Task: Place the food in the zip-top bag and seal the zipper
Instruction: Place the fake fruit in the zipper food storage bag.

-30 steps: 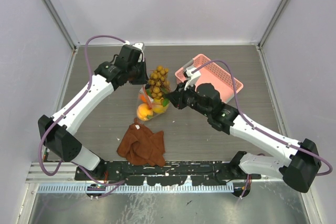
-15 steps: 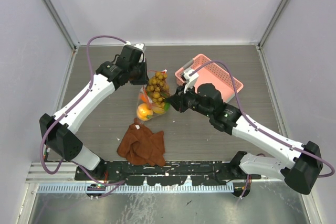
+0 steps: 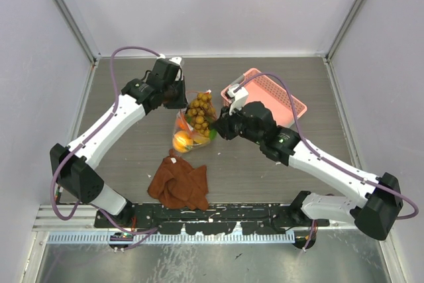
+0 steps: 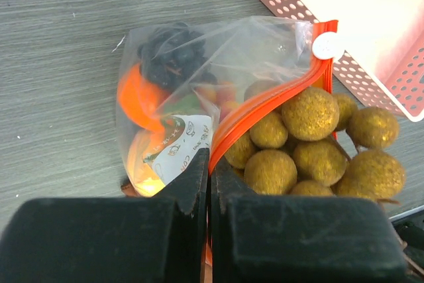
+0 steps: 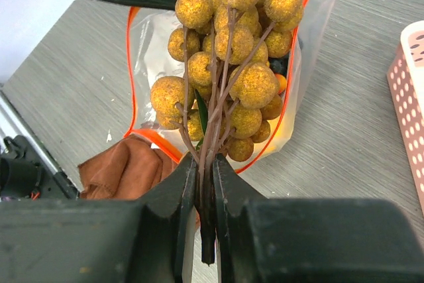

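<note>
Left gripper (image 4: 208,164): black fingers pinched tight on the narrow orange-red zipper strip (image 4: 265,107), holding that lip up so the mouth gapes.
Clear thin plastic zip-top bag (image 4: 199,44): lying on the grey table, left of centre. The round orange toy fruit (image 4: 136,94) and dark purple grapes (image 4: 165,44) are already inside.
Brownish-green grape bunch (image 5: 232,64): right over the open mouth, seemingly part-way in.
Right gripper (image 5: 205,167): jaws nearly closed, clamped on the bunch's stem, feeding it in head-first.
Change: the bunch has slid lower toward the bag, and the left grip hasn't budged.
</note>
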